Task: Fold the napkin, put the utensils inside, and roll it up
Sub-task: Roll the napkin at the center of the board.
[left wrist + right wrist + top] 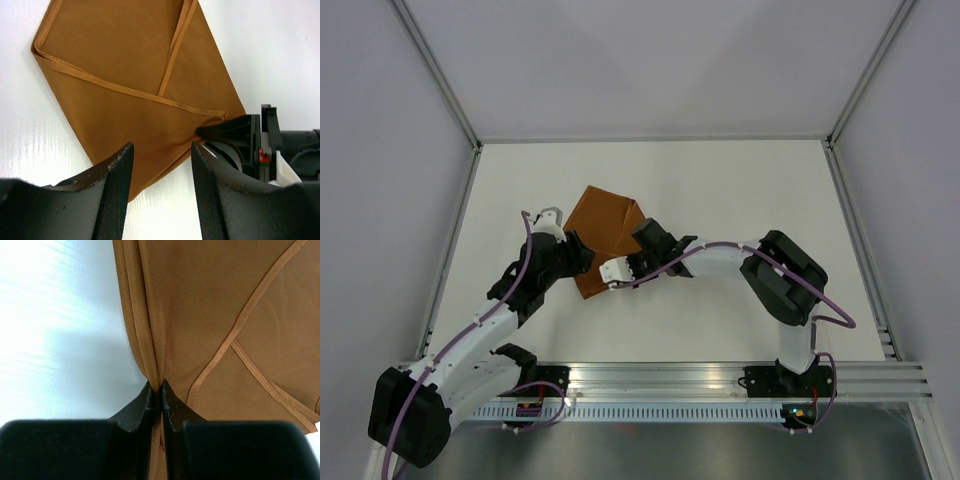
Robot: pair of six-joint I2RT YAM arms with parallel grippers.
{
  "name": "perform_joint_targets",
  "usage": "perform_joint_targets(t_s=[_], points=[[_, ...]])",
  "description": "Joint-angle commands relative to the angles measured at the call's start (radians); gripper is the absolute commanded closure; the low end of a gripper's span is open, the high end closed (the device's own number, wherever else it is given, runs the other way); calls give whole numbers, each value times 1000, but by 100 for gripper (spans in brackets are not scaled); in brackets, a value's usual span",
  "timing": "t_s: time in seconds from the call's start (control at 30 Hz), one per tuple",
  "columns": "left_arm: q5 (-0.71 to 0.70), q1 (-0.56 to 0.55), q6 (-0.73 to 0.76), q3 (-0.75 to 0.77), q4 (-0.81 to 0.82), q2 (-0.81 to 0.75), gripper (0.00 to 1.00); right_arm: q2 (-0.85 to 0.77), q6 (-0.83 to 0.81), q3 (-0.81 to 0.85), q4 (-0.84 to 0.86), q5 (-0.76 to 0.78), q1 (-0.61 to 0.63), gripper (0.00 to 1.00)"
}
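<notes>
Looking at this one, the right pincer (159, 390) is squeezed down on the napkin (225, 315). A bunched pleat of the cloth's edge runs straight in between its fingertips. The rest of the rust-orange cloth spreads out ahead of it and to its right, lying in folded layers on the white table (740, 190), with bare table off to its left.

The left pincer (162, 150) hangs with its jaws apart and nothing in them. The napkin's near edge is just ahead of its tips, and the other arm's finger is off to its right at a corner of the cloth.

Handling-wise, I'd guess this thing is super light and totally floppy, with a slightly slick sheen, so the layers will probably slide over each other if you tug. The best bite looks like the stitched hems or a corner, pinching through every layer. Grab mid-panel and you'd likely lift only the top flap. Can't spot the knife in any view, so no call on that.
</notes>
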Motion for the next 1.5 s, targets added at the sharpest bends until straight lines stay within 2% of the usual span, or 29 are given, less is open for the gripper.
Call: perform_joint_targets(t_s=[0.0, 0.37, 0.57, 0.73, 0.9, 1.1, 1.47], points=[[31, -14, -11, -29, 85, -34, 45, 85, 26, 6, -210, -32, -12, 86], [8, -55, 20, -124, 165, -142, 45, 133, 49, 115, -339, -48, -17, 91], [31, -81, 29, -216, 256, -251, 46, 161, 62, 169, -393, -51, -17, 93], [-17, -124, 52, -277, 315, -362, 46, 187, 69, 219, -456, -55, -18, 95], [-11, -132, 66, -297, 334, -461, 45, 191, 78, 238, -489, -45, -18, 95], [20, -155, 116, -264, 314, -386, 45, 207, 86, 271, -534, -35, -26, 96], [-18, -215, 101, -305, 444, -200, 45, 247, 85, 344, -613, -3, -44, 99]])
